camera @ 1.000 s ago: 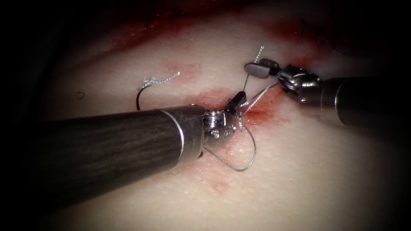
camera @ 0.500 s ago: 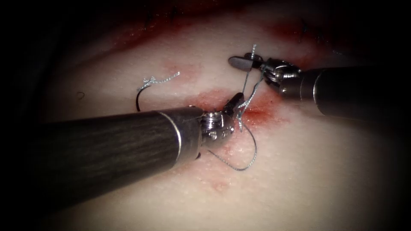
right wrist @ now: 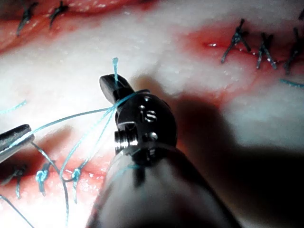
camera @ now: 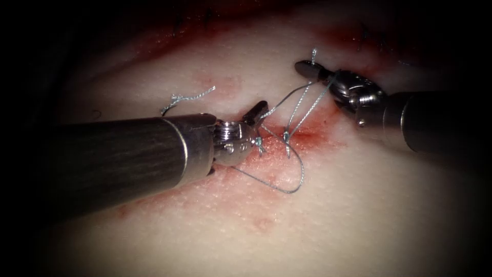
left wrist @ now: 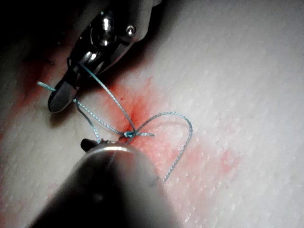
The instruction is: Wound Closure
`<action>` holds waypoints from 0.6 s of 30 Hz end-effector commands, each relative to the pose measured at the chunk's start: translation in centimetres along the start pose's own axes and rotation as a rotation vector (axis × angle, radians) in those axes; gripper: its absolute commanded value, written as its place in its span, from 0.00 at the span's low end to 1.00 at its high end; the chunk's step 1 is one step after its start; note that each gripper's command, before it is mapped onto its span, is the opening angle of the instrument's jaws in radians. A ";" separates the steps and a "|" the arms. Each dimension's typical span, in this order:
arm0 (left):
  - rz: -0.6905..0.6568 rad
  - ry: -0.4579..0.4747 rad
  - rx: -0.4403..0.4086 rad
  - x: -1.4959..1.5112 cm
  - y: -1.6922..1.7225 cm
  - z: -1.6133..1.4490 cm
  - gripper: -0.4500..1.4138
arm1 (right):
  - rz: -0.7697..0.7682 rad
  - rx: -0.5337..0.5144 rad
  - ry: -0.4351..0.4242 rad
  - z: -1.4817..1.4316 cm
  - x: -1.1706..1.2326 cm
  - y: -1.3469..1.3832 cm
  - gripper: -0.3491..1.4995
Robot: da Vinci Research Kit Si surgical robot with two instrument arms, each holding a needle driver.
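While our left end effector (camera: 256, 112) is clamping the thread (camera: 297, 100) just left of the cut (camera: 287, 141), our right end effector (camera: 307, 69) is gripping the same thread near its short free end, up and to the right. Both strands are running taut down to a knot (camera: 286, 137) on the reddened tissue (camera: 359, 205). A slack loop (camera: 294, 182) is lying below. We are seeing the needle (camera: 165, 107) resting on the tissue, well left, held by neither.
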 end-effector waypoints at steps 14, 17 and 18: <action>-0.014 -0.059 -0.076 -0.75 -0.20 0.26 0.00 | -0.120 0.219 -0.010 -0.39 -0.38 -0.50 0.00; -0.015 -0.077 -0.084 -0.88 -0.37 0.23 0.00 | -0.149 0.243 -0.015 -0.48 -0.46 -0.52 0.00; -0.016 -0.078 -0.088 -0.91 -0.43 0.22 0.00 | -0.156 0.250 -0.017 -0.50 -0.47 -0.52 0.00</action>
